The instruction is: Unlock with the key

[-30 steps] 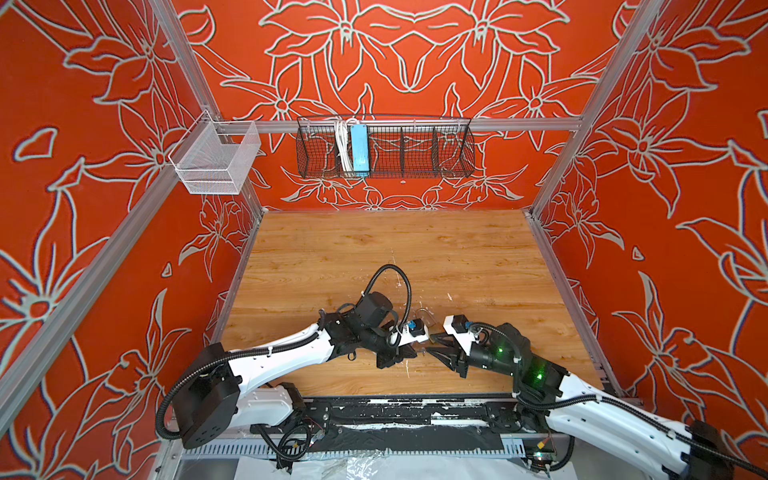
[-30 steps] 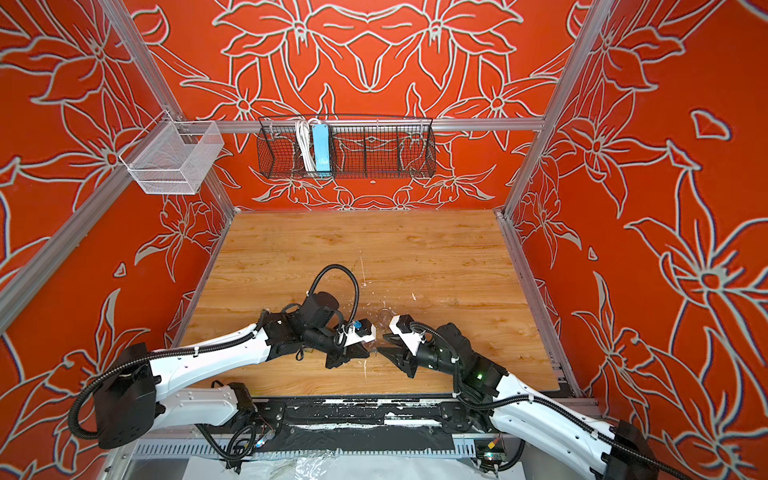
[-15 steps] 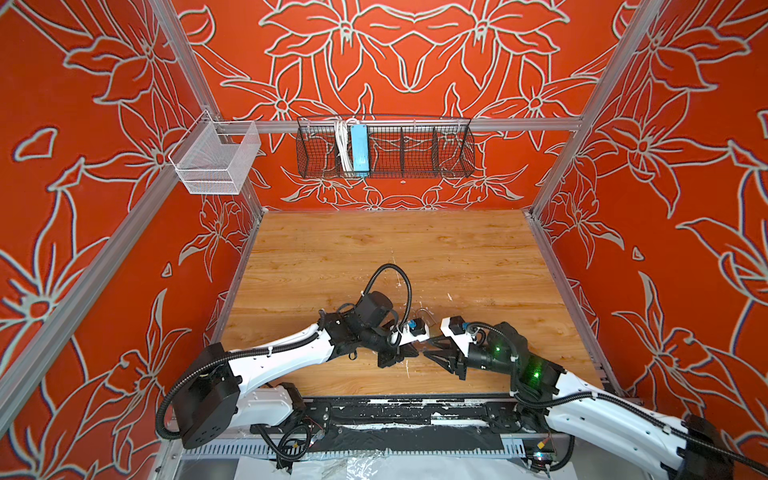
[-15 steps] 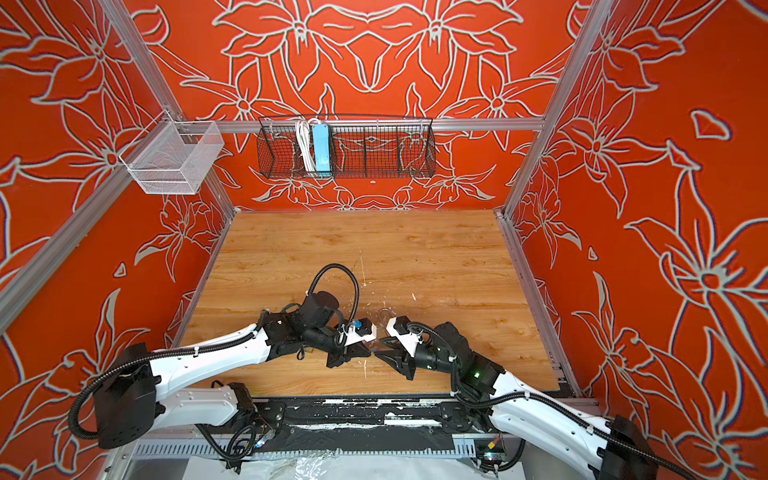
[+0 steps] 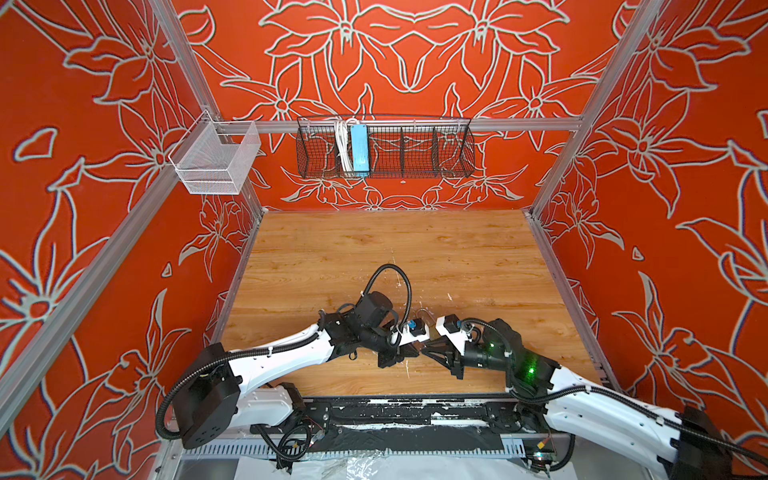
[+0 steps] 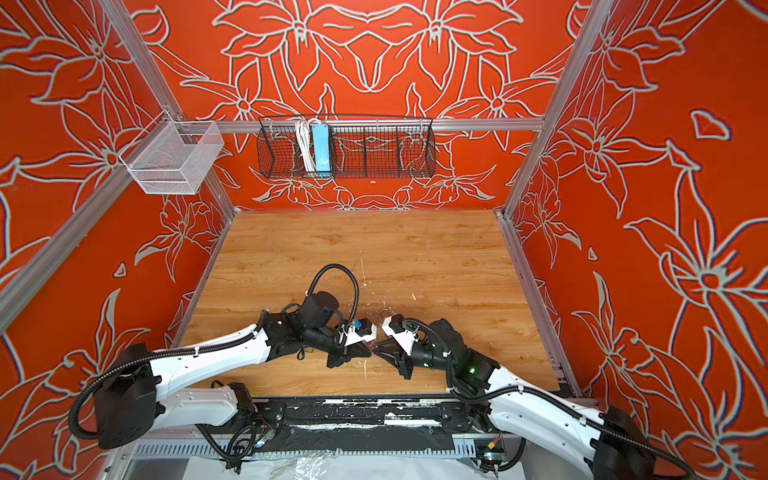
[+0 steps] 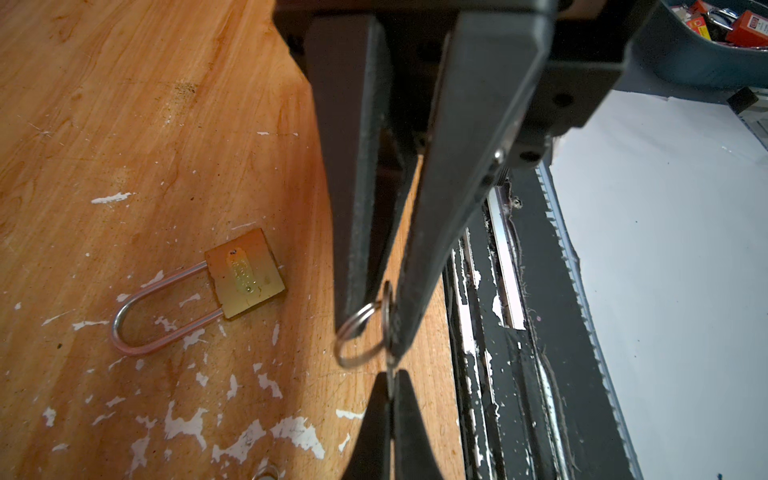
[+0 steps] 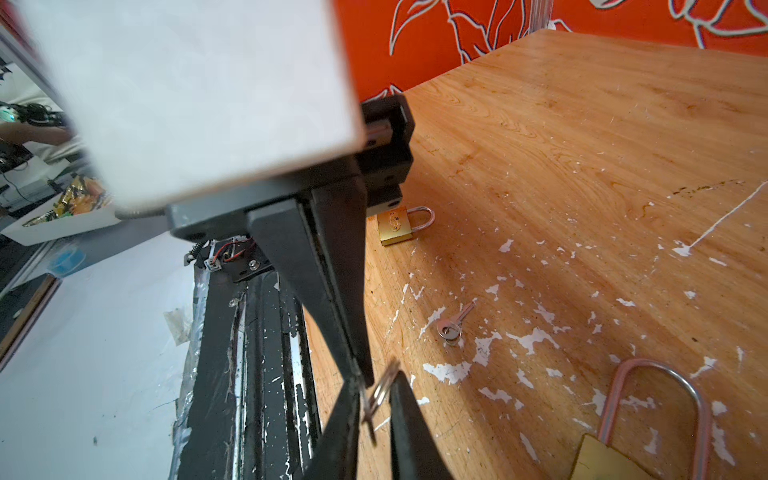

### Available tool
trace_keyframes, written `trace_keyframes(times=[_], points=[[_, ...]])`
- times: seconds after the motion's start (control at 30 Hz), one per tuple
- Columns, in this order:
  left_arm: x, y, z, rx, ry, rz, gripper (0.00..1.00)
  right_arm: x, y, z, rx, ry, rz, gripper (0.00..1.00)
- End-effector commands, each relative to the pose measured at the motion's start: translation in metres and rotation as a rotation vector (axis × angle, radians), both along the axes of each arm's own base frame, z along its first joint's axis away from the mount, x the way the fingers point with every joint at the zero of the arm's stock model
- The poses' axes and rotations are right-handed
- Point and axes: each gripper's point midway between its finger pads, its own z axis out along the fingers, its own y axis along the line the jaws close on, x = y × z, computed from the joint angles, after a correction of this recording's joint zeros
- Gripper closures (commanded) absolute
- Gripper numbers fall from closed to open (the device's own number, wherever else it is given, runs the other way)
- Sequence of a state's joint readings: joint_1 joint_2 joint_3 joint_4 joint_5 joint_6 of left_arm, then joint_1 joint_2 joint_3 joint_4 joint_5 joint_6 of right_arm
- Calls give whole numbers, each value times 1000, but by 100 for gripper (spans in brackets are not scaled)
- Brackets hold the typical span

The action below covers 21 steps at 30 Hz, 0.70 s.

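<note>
At lower centre in both top views, the left gripper (image 7: pixel 380 328) clenches the key (image 7: pixel 387 309); whether the right gripper (image 7: pixel 391 380) grips its blade is unclear. A mistimed release could drop it beside the padlock (image 7: pixel 245 276).

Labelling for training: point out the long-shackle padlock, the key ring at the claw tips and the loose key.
long-shackle padlock (image 7: pixel 245 273): left wrist view, middle of the brass body.
key ring (image 7: pixel 352 319): left wrist view, the ring's upper arc.
loose key (image 8: pixel 462 315): right wrist view, the blade.
</note>
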<state>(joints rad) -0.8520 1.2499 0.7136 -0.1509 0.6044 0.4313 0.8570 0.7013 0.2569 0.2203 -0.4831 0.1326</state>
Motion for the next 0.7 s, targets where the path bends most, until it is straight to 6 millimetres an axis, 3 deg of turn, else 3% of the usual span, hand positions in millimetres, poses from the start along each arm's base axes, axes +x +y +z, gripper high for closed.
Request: trace_keyframes(times=[0.0, 0.33, 0.43, 0.53, 0.67], points=[[-4, -1, 2, -11, -18, -31, 100, 4, -2, 16, 32, -47, -19, 87], [-3, 1, 5, -16, -38, -16, 100, 7, -1, 11, 5, -30, -23, 86], [-3, 1, 5, -19, -39, -16, 100, 7, -3, 11, 3, -35, -29, 65], [-3, 1, 5, -20, -37, -17, 100, 9, -6, 11, 3, -46, -49, 56], [-4, 1, 4, -18, -31, -22, 100, 9, -10, 15, 23, -62, -64, 53]])
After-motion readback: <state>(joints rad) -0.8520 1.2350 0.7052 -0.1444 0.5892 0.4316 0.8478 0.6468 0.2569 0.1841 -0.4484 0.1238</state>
